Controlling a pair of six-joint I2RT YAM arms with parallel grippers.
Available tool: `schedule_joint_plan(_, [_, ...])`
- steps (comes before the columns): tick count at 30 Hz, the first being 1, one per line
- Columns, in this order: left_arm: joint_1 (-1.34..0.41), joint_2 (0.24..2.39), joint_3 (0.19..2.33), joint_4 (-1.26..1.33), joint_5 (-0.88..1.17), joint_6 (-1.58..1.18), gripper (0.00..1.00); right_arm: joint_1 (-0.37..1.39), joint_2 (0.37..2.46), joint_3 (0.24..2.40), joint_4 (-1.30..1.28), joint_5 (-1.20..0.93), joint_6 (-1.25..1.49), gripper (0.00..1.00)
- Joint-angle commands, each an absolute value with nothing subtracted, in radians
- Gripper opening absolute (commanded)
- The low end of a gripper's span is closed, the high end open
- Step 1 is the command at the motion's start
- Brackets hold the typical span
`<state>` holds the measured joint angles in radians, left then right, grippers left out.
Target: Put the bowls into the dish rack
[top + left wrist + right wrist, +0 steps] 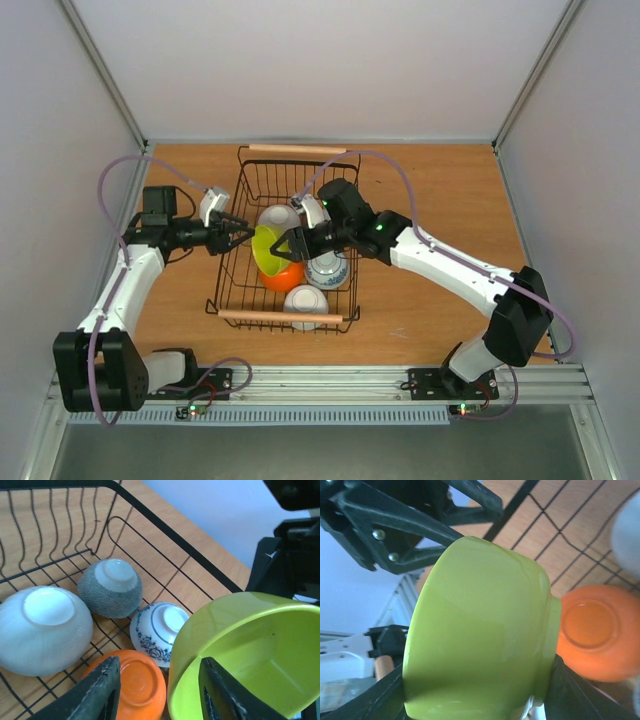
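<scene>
Top external view gives us the dish rack (297,149) standing in the middle of a warm wood-grain table (440,200), boxed in by plain white walls (320,60), with a ribbed metal rail (330,380) along the near edge where both arms are bolted. On the rack's wire floor we count five bowls lying upside down: an orange bowl (283,278), two plain white bowls (42,630), a grey bowl (110,587) covered in a fine wave pattern, and a blue-flowered bowl (157,635). These painted patterns are the markings we can make out. The lime green bowl (265,248) is tipped on its side just above the orange bowl, inside the rack and between the two grippers; we cannot tell whether the two bowls touch. The right gripper (290,243) is clamped across the green one, one finger at the rim and the other by the foot. The left gripper (243,232) stands partly spread, its fingers straddling that rim, one inside, one outside with a clear gap.
</scene>
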<state>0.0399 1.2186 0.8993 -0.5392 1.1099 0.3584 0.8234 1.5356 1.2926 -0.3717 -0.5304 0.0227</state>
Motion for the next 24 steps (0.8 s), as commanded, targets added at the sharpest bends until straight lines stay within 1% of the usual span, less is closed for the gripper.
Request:
schedule_joint_plan(1, [0.045,1.160,0.866,-0.373,0.978,0.240,0.46,0.818,1.491,1.377,-0.519,-0.404,-0.117,0.01])
schedule_joint_plan(4, [0.046,1.109,0.826,-0.281,0.825,0.189,0.51,0.819,1.507,1.425,-0.610,-0.395,-0.178,0.01])
schedule_joint_plan(6, [0.045,1.073,0.798,-0.223,0.711,0.152,0.53,0.830,1.538,1.481,-0.695,-0.376,-0.236,0.01])
schedule_joint_plan(13, [0.045,1.069,0.791,-0.173,0.435,0.100,0.54,0.912,1.705,1.687,-0.966,-0.272,-0.378,0.01])
schedule_joint_plan(19, [0.047,1.075,0.791,-0.155,0.307,0.082,0.54,0.996,1.830,1.763,-1.068,-0.142,-0.435,0.01])
schedule_joint_plan(24, [0.047,1.077,0.790,-0.150,0.272,0.076,0.54,1.038,1.911,1.808,-1.113,-0.059,-0.451,0.01])
